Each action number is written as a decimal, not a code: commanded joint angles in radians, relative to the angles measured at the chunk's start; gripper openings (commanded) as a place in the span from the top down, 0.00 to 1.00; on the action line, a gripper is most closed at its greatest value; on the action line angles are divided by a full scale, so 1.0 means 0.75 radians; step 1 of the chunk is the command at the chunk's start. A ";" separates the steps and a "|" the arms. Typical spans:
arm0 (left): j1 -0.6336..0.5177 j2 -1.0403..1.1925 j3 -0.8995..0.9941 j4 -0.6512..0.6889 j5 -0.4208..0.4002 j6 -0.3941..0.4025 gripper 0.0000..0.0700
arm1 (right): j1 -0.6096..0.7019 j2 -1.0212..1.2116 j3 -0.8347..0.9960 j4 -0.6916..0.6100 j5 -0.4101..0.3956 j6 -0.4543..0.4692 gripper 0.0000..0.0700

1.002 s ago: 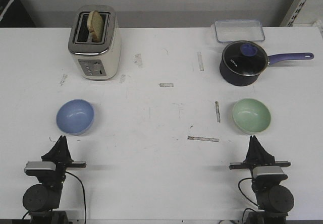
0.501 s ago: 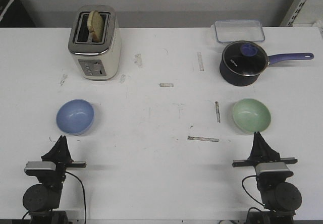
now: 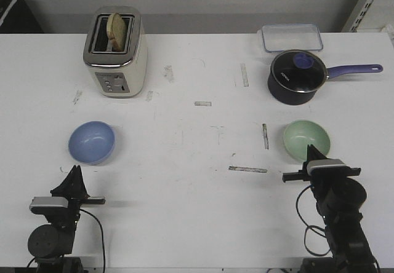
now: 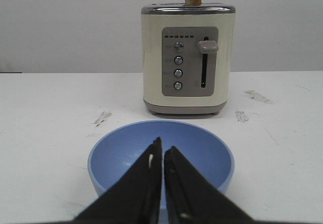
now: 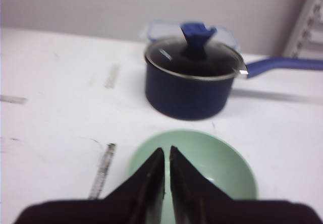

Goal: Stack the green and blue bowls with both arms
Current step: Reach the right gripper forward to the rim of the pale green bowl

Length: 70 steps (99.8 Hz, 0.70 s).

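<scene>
Spanning the whole scene is a flat white matte table (image 3: 197, 224), its surface scuffed with grey marks and strips of worn tape. At its far left stands a boxy cream-and-chrome toaster (image 3: 115, 51) with rounded corners, a slice of browned bread (image 3: 116, 28) upright in one slot. At the far right sits a round dark navy saucepan (image 3: 297, 76) with a glass lid, blue knob and long purple-blue handle; just behind it lies a clear rectangular plastic container (image 3: 292, 37).

The light periwinkle blue round glossy bowl (image 3: 92, 142) rests upright on the near left of the table, well apart from the pale mint green round glossy bowl (image 3: 306, 141) on the near right. Both are smooth and empty.

The left black gripper (image 4: 162, 156) points at the blue bowl from its near side, fingers pressed almost together with only a thin slit between, holding nothing. The right black gripper (image 5: 166, 158) is over the near rim of the green bowl, fingers likewise nearly closed and empty.
</scene>
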 commanded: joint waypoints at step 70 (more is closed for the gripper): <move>-0.001 -0.003 -0.030 0.020 -0.004 0.006 1.00 | -0.285 0.722 0.712 -0.713 -0.136 0.246 0.89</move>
